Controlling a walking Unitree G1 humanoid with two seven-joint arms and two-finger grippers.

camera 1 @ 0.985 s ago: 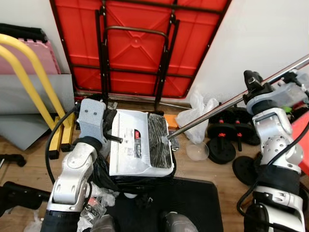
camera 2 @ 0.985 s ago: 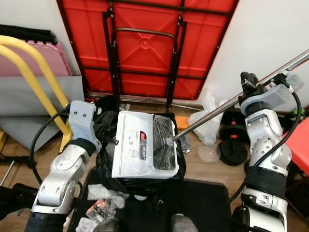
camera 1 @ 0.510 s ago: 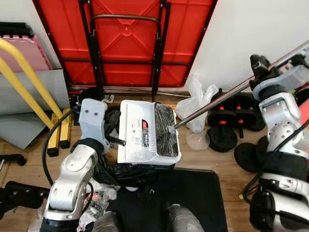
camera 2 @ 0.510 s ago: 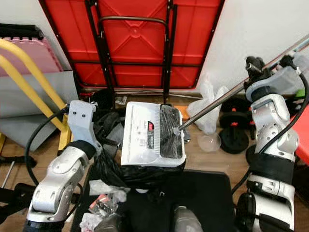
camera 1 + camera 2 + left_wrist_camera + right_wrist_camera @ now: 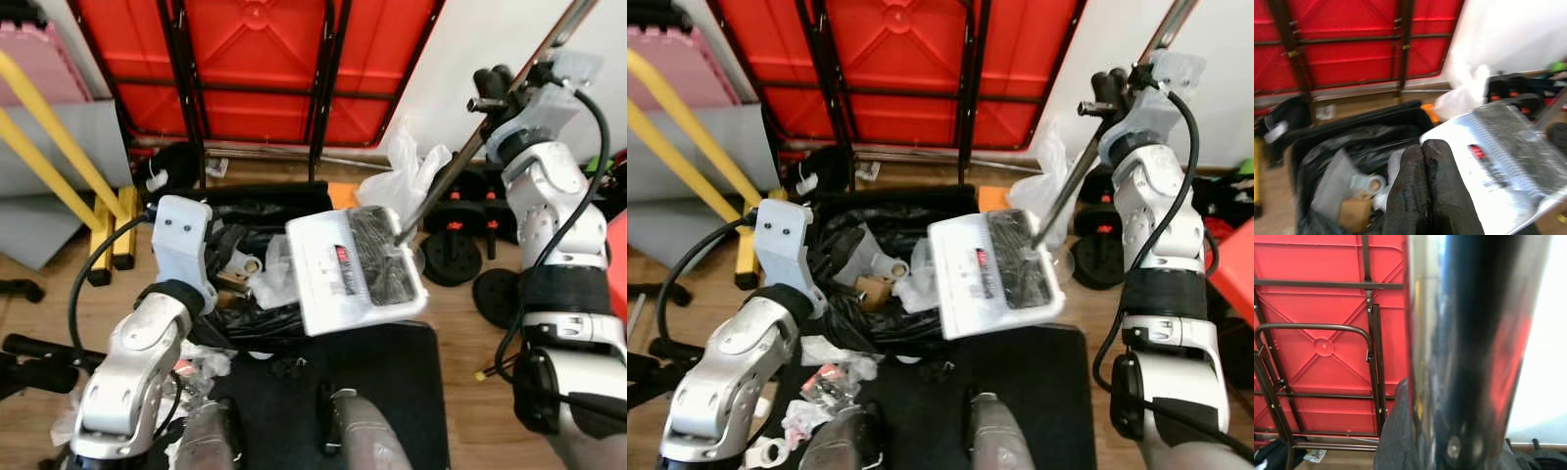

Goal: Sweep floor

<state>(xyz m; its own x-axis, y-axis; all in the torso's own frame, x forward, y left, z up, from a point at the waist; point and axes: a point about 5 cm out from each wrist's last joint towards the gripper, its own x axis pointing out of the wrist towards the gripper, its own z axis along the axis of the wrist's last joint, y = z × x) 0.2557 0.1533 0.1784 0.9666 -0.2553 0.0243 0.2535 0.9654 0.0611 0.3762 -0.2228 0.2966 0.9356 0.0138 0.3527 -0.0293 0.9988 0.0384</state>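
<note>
Head view: the white dustpan [image 5: 358, 271] tilts beside the open trash bag [image 5: 245, 294], its steel pole [image 5: 460, 162] rising to the right hand [image 5: 498, 93], clenched on it. Left wrist view: left hand [image 5: 1425, 156] pinched shut, just over the bag.

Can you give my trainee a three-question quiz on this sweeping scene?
1. True or false: the right gripper is shut on the metal pole of the white dustpan.
2. What lines the bin beside the dustpan? A) black bag B) blue cloth C) nothing
3. What large red thing leans on the wall behind the bin?

Key: 1 true. 2 A; the left gripper, fingers together, hovers over it. 3 a folded red table.
</note>
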